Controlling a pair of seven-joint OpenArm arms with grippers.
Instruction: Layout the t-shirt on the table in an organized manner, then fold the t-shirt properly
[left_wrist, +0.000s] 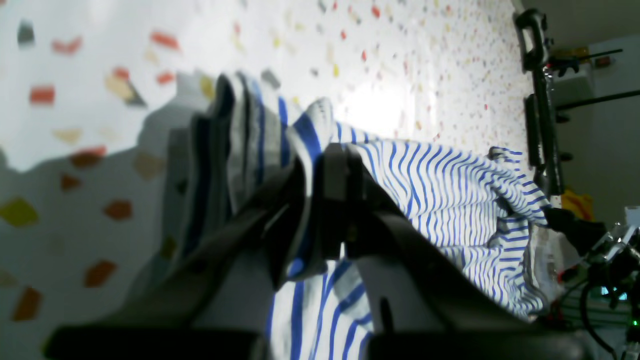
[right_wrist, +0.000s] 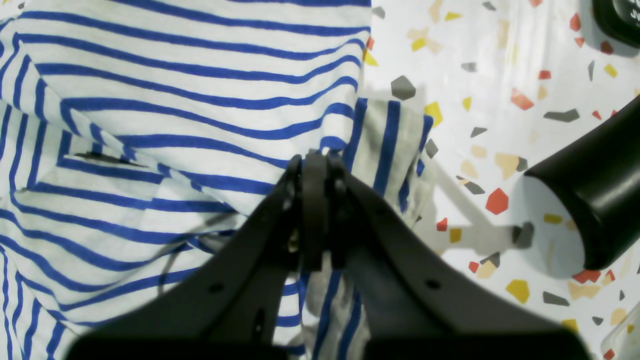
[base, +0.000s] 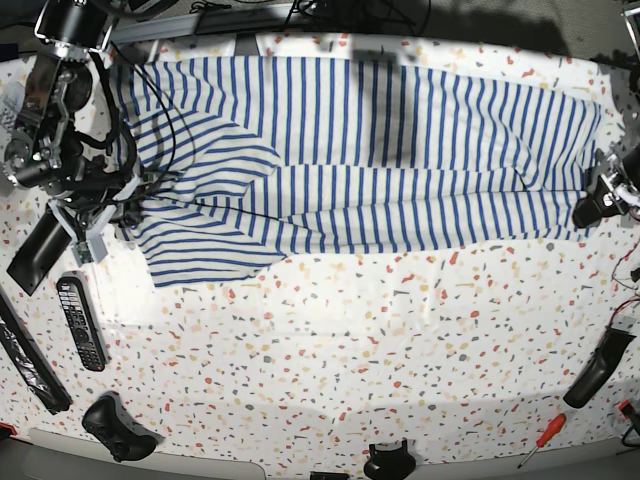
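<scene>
- The t-shirt (base: 370, 150) lies stretched across the far half of the worktop (base: 330, 350), its blue stripes running crosswise; one sleeve is folded over near its end below the right arm.
- The left gripper (left_wrist: 315, 165) has its jaws clamped on a bunched edge of the t-shirt, at the shirt's end on the base view's right.
- The right gripper (right_wrist: 314, 165) has its jaws together on a fold of the t-shirt at the opposite end.
- A small dark mark shows on the cloth in the right wrist view; no writing on it can be read.
- Near the sleeve end of the t-shirt lies a black remote control (base: 81, 322); its button labels are too small to read.
- Well clear of the t-shirt, at the worktop's near edge, lie a red-handled screwdriver (base: 541, 441) and a black game controller (base: 118, 428).
</scene>
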